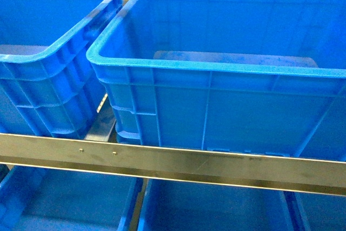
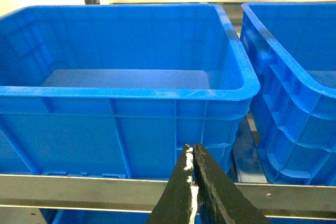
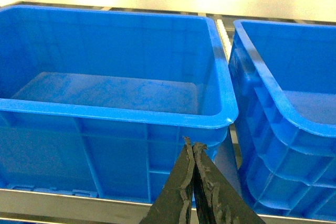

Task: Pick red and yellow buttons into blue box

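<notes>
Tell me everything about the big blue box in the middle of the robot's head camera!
The blue box is a large, open-topped crate that looks like moulded plastic, with a thick rolled rim and raised ribs down its walls. It sits upright on a shelf behind a grey metal rail. The part of its scuffed floor that shows is bare; no buttons are visible. Another blue crate stands close on its left, apparently not touching.

1. The left hand [image 2: 190,150] shows 2 long black fingers that taper to narrow tips, with a rough, worn surface.
2. A whitish streak, like residue or worn padding, runs along the seam between the left fingers [image 2: 210,182].
3. The right hand [image 3: 191,144] has 2 matching black fingers [image 3: 176,187] with ragged, frayed inner edges and a matte, pitted finish.
</notes>
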You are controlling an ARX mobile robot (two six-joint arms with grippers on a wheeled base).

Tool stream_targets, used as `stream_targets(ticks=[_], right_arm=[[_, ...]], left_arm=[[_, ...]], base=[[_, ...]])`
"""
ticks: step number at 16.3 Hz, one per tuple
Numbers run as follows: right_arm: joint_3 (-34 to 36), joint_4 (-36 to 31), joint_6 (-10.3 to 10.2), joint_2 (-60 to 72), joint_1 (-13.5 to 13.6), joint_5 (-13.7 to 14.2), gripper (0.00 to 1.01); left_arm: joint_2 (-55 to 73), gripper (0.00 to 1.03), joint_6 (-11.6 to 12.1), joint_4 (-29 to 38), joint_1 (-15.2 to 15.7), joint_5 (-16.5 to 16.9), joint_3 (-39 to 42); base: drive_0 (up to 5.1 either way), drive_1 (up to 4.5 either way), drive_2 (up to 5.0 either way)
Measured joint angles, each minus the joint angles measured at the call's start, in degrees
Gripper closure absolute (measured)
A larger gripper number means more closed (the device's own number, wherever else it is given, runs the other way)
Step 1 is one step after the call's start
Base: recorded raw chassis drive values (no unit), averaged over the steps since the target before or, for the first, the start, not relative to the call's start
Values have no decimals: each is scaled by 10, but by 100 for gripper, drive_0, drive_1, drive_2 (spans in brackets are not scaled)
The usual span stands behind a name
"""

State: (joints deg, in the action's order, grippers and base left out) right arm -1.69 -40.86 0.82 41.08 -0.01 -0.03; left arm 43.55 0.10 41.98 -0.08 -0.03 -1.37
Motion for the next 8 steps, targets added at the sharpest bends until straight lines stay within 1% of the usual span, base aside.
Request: stream_targets(ticks=[1,3,8], right_arm=[[9,33,0,-16,0,0,99],[9,75,0,-73,0,0,99],[10,113,0,-111,0,0,99]], left_arm=[[-29,101,0,-28,0,0,5],[-85,101,0,-78,0,0,5],[-126,101,0,-116,0,0,5]], base=[[0,0,0],[0,0,0],[0,0,0]])
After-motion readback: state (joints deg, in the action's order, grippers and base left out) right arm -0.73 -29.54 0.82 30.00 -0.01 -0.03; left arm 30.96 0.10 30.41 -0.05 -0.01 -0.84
